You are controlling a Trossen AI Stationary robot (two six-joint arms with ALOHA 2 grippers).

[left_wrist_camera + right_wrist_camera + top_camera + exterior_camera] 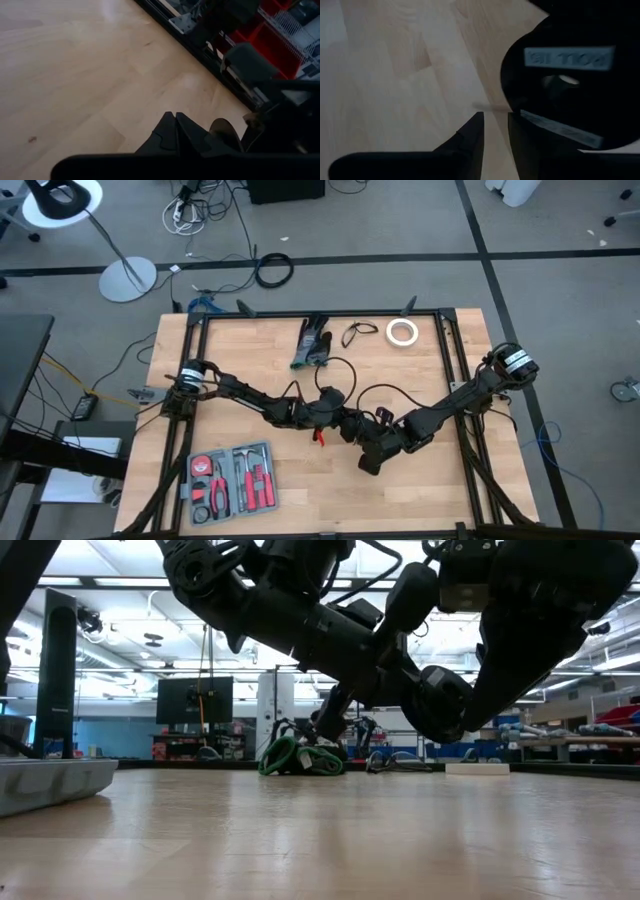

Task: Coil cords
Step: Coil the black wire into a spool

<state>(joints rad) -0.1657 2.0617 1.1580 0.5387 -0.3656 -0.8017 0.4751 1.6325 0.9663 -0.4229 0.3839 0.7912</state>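
Both arms meet low over the middle of the worktop (420, 490). Each arm's own thin black cable (385, 392) arcs up in a loose loop; no cord runs between the two end effectors. A pair of eyeglasses (358, 332) lies by itself near the far edge, between a pair of gloves (313, 343) and the white tape roll (402, 332), well apart from both arms.

Left end effector (347, 426): arm stretched long and low from the left edge, fingers pressed together in its wrist view; whether any cord sits between them I cannot tell.

Right end effector (368, 461): arm reaching in from the right edge, elbow folded, tip just beside the left one. Its fingers (470, 135) stand slightly parted, bare wood showing in the gap.

Tool case (232, 478) sits at the near left corner.
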